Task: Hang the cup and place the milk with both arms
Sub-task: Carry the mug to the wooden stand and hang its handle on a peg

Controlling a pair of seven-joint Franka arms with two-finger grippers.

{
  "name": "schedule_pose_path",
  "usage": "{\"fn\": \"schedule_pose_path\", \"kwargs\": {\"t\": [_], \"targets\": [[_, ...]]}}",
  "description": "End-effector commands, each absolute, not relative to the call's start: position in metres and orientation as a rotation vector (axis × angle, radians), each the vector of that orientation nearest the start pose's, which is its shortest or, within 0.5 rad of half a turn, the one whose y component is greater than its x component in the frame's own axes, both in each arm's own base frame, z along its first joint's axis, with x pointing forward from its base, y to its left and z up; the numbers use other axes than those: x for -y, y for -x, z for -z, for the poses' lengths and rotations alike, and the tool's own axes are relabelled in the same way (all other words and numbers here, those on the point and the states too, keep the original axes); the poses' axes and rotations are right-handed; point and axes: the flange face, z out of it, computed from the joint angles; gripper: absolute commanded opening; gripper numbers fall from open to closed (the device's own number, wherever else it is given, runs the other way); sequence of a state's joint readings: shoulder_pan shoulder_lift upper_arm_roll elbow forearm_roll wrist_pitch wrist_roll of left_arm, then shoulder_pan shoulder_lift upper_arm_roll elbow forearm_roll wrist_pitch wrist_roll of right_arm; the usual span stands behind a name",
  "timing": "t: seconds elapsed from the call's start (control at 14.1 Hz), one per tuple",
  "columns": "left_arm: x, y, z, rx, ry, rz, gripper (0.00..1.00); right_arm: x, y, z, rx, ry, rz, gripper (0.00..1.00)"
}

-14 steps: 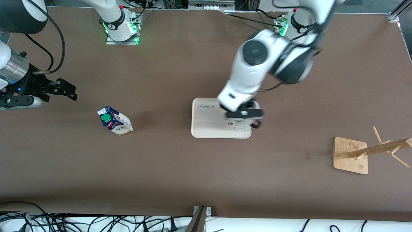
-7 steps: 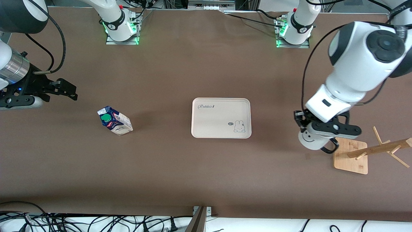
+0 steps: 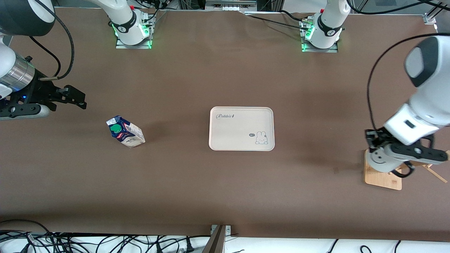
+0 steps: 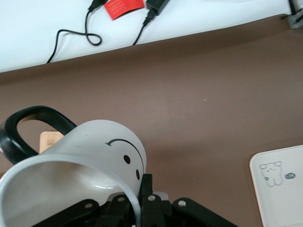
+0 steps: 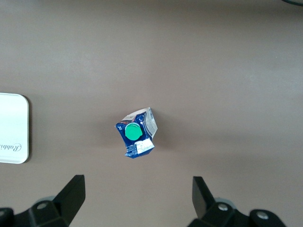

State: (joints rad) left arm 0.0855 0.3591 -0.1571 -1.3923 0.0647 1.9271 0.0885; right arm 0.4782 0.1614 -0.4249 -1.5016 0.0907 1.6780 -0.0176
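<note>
The white cup (image 3: 379,162) with its black loop handle (image 4: 28,127) and smiley face is up in the air, tipped on its side. My left gripper (image 3: 388,158) is shut on the cup's rim (image 4: 137,201) over the wooden rack's base (image 3: 381,179). The milk (image 3: 125,131) stands tilted on the table toward the right arm's end, its green cap (image 5: 133,132) facing up. My right gripper (image 3: 75,96) hangs open above the table beside the milk, with nothing between its fingers (image 5: 71,194).
A cream tray (image 3: 228,138) with a rabbit drawing lies mid-table with nothing on it. The wooden rack's pegs (image 3: 434,172) stick out at the left arm's end. Cables run along the table's edge nearest the front camera.
My left arm has swung with the cup from over the tray to over the rack's base. The right arm has barely moved, and the milk has stayed put.
</note>
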Motion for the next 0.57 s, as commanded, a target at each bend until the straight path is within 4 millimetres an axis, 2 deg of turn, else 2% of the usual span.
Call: {"fn": "schedule_pose_path", "kwargs": {"t": [0.0,0.07,0.28,0.49], "targets": [[-0.008,-0.686,-0.518,-0.279,3.148,0.278,0.00,-0.063,-0.604,-0.587,0.122,3.123,0.043,1.00],[-0.021,-0.688,-0.509,-0.303,3.166,0.268,0.00,-0.063,-0.604,-0.587,0.121,3.123,0.041,1.00],[-0.045,-0.690,-0.500,-0.298,3.205,0.268,0.00,-0.063,-0.604,-0.587,0.124,3.122,0.043,1.00],[-0.050,-0.690,-0.500,-0.300,3.206,0.270,0.00,-0.063,-0.604,-0.587,0.124,3.122,0.043,1.00]]}}
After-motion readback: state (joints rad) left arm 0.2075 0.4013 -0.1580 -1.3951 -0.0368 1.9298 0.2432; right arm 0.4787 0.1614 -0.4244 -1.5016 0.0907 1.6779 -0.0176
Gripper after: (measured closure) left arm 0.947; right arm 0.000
